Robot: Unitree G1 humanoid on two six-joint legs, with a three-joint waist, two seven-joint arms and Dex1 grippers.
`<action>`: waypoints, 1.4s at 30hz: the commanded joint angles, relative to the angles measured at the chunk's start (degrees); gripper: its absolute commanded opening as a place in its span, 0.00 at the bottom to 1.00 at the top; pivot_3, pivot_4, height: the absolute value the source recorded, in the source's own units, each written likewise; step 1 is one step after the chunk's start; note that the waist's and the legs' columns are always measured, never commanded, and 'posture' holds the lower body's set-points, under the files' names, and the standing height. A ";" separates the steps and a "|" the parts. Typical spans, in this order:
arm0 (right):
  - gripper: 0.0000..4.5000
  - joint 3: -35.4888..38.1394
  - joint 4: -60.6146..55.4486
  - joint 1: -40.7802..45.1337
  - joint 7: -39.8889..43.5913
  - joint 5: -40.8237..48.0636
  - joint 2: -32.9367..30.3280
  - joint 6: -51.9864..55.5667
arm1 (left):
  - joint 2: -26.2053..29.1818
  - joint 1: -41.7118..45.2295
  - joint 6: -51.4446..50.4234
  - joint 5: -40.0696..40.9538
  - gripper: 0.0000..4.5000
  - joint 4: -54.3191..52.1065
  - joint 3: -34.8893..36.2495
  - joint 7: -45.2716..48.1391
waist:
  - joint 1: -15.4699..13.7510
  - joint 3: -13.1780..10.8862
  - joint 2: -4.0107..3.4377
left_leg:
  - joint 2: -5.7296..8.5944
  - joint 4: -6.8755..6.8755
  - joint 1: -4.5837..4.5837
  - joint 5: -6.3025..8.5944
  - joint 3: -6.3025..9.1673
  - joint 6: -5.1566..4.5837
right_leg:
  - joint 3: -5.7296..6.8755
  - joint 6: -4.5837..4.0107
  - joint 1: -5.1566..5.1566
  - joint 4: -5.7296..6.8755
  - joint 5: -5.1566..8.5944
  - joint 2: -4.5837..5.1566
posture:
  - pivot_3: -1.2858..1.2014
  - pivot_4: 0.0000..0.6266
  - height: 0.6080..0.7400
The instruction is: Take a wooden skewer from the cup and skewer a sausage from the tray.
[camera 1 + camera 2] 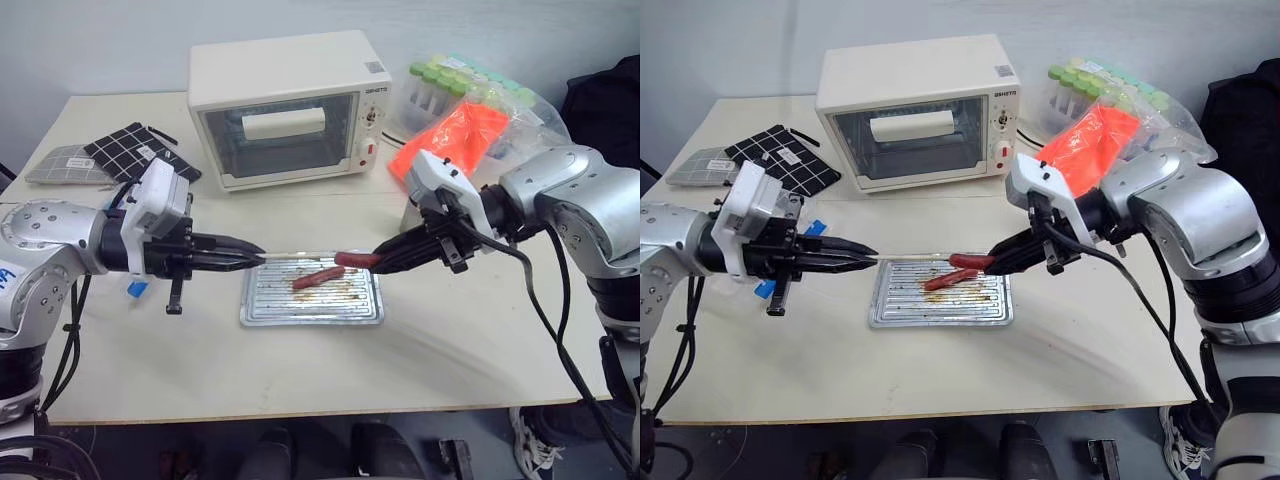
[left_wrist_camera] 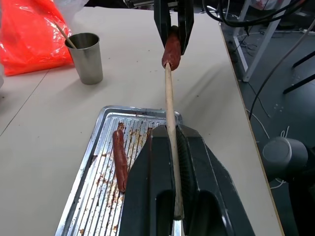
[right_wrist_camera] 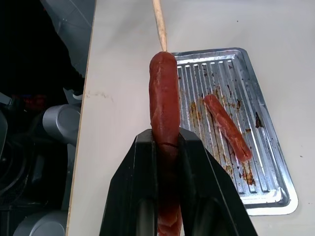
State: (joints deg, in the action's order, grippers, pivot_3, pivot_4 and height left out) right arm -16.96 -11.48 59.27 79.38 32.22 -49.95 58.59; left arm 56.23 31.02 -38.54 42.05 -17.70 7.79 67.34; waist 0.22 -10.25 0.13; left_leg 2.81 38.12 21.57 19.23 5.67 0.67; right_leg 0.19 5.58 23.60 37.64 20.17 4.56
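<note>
Skewer (image 2: 169,103) tip meets the sausage (image 3: 164,98); we see left gripper (image 1: 255,261) clamping stick, right gripper (image 1: 385,260) pinching sausage, contact point visible.

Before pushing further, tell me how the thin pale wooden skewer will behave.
The thin pale wooden skewer looks straight and stiff, but so slender it could bend or snap under hard pushing. The left gripper clamps only its far end, so the tip may wander at the dark red sausage in the right gripper.

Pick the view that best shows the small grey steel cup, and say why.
The left wrist view: the small grey steel cup stands whole on the table, a stick leaning inside. In both eye views the right arm covers that spot; the right wrist view faces away.
</note>
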 commanded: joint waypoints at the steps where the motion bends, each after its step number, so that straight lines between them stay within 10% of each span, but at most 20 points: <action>1: 0.12 3.04 -2.89 1.18 -0.03 2.34 -0.31 0.62 | -0.67 1.57 0.81 0.31 0.00 -1.49 -0.31 0.34 | -0.02 0.00 0.00 | 0.00 0.00 0.00 0.00 0.00 0.00 | 0.00 0.00 0.00 0.00 0.00 0.00 | 0.52 0.24 1.00; 25: 0.16 3.43 -5.54 3.65 -1.92 5.86 3.42 2.79 | -7.96 7.16 2.78 -4.19 0.00 0.52 -6.99 1.45 | 0.05 0.00 0.01 | 0.03 0.08 0.01 0.00 0.00 0.00 | -0.01 0.00 0.03 0.12 0.00 -0.02 | 0.52 0.24 1.00; 30: 0.38 3.22 -4.56 2.80 -2.05 3.13 2.11 -0.65 | -6.36 3.12 2.63 -4.44 0.00 -0.84 -4.36 0.31 | 0.02 0.00 0.01 | 0.03 0.08 0.01 0.00 0.00 0.00 | -0.03 0.00 0.04 0.12 0.00 -0.01 | 0.52 0.24 1.00; 42: 0.38 8.84 3.26 6.18 -6.19 3.56 2.58 0.23 | -5.90 -18.20 -0.44 -2.93 0.00 -12.42 15.26 -14.39 | -0.06 0.00 0.01 | 0.05 0.04 0.00 0.00 0.02 0.00 | -0.19 0.00 0.12 0.08 0.00 -0.02 | 0.52 0.24 1.00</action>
State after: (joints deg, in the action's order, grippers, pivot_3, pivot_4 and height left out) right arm -11.76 -7.99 64.29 74.41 34.18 -47.71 57.82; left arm 50.99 14.14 -38.98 38.42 -27.15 18.76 56.00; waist 0.16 -10.24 0.14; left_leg 2.86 38.16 21.57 19.23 5.70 0.67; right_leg -0.02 5.58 23.72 37.72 20.17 4.54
